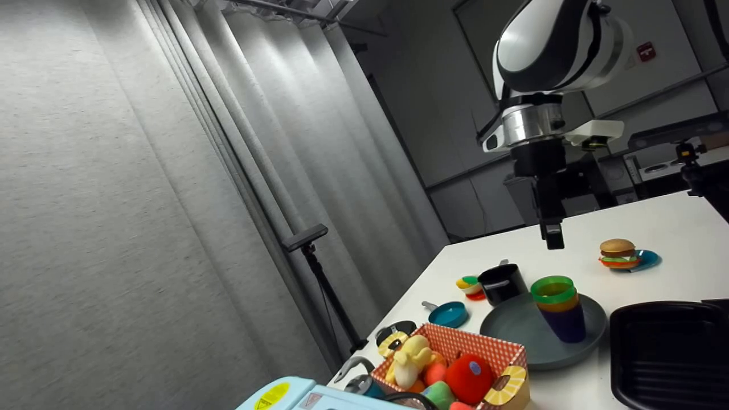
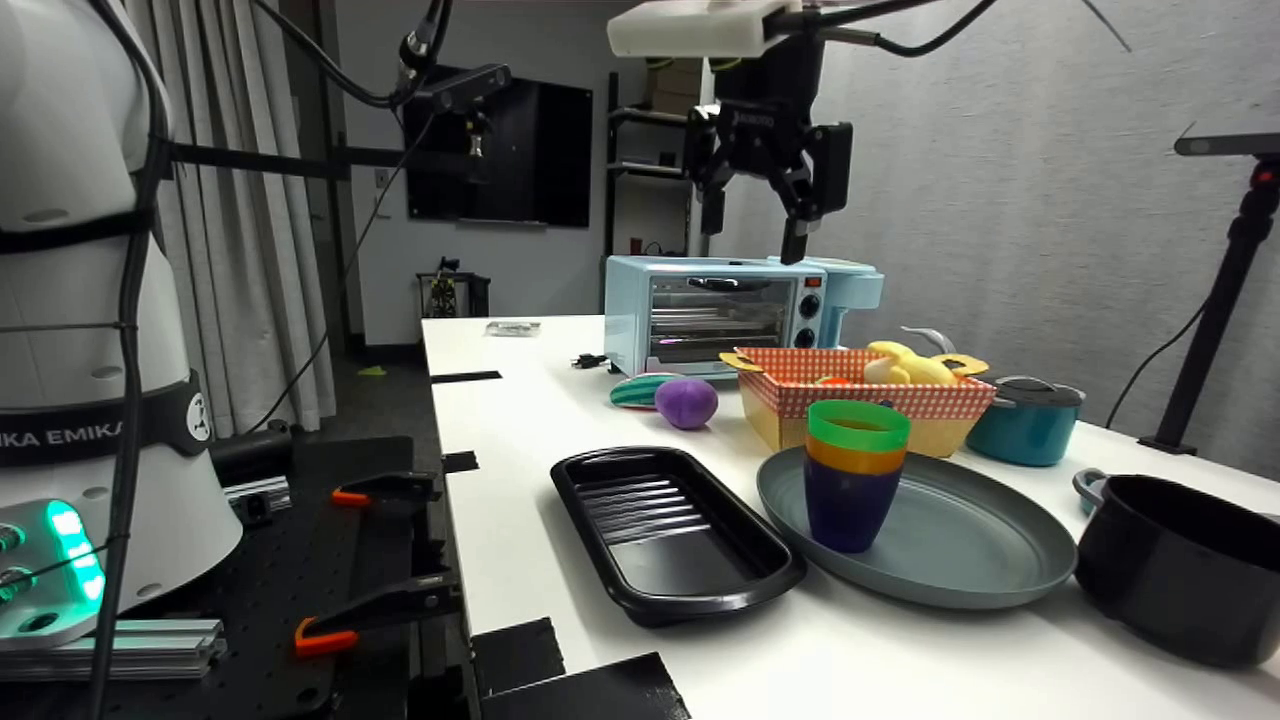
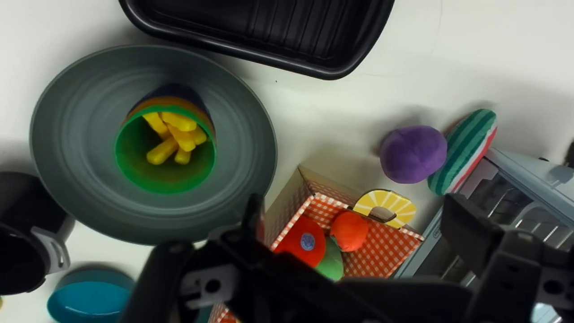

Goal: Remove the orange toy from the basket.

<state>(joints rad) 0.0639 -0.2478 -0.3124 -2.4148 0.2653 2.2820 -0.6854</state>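
The basket point(image 1: 478, 343) is a box with a red-checked lining and pineapple handles. It stands on the table and also shows in an exterior view point(image 2: 790, 410) and the wrist view point(image 3: 376, 251). In the wrist view the rounded red-orange toy point(image 3: 350, 231) lies inside, near a handle, beside a red toy point(image 3: 305, 242) and a green one. In an exterior view several red-orange pieces point(image 1: 435, 373) show in the basket; I cannot tell which is the same one. My gripper point(image 2: 753, 228) is open and empty, high above the table. In the wrist view its fingers point(image 3: 361, 215) partly hide the basket.
The grey plate point(image 2: 970, 560) with stacked cups point(image 2: 855, 475) stands beside the basket. A black tray point(image 2: 680, 540), black pot point(image 2: 1180, 570), purple toy point(image 2: 686, 402), watermelon toy point(image 3: 464, 150), and blue toaster oven point(image 2: 700, 310) stand around. A yellow plush point(image 2: 910, 366) lies in the basket.
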